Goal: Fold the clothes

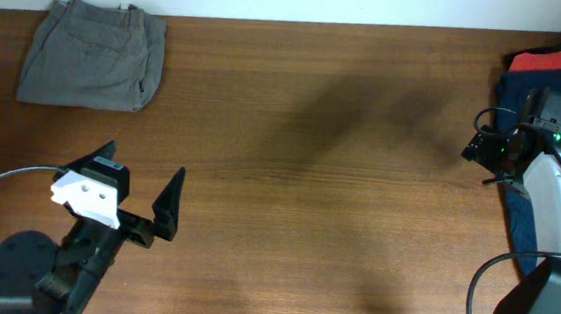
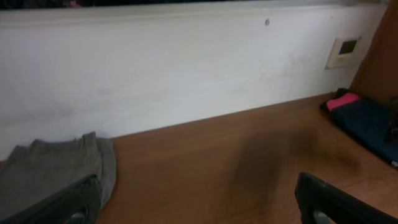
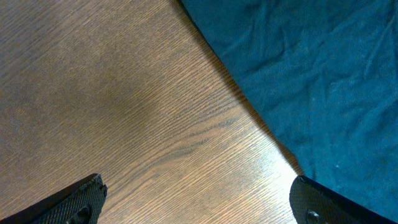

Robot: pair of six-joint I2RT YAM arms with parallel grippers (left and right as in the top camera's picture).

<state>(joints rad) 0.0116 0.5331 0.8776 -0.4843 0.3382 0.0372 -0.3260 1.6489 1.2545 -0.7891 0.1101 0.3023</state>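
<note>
The grey-olive shorts [image 1: 93, 54] lie folded into a compact rectangle at the far left corner of the table; they also show at the lower left of the left wrist view [image 2: 53, 174]. My left gripper [image 1: 140, 188] is open and empty, near the front left, well short of the shorts. My right gripper [image 1: 489, 153] is open and empty at the right side, hovering over bare wood at the edge of the dark navy garment [image 3: 311, 74].
A dark navy garment [image 1: 531, 97] with a red garment [image 1: 549, 61] on top lies at the far right corner. A white wall [image 2: 186, 68] runs along the table's back edge. The wooden table [image 1: 319, 180] spans the view.
</note>
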